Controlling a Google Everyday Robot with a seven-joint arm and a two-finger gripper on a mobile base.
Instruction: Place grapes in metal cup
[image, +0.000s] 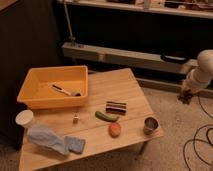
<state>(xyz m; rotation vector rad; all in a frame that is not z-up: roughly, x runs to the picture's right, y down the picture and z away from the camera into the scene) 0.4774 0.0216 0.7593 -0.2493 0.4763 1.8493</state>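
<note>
a pale wooden tabletop (119, 87) carries everything. at its back left sits an orange-yellow plastic bin (50, 102) with a dark-tipped utensil (62, 90) inside. just in front of the bin, at the left edge, stands a white round cup (24, 118), and beside it lies a crumpled blue cloth (50, 139). towards the middle are a tiny upright object (76, 118), a green vegetable (106, 116), a striped dark-and-white block (116, 107) and an orange rounded item (115, 129). the metal cup (150, 125) stands upright near the front right corner. the gripper (186, 96) hangs off to the right, beyond the tabletop, over the floor.
</note>
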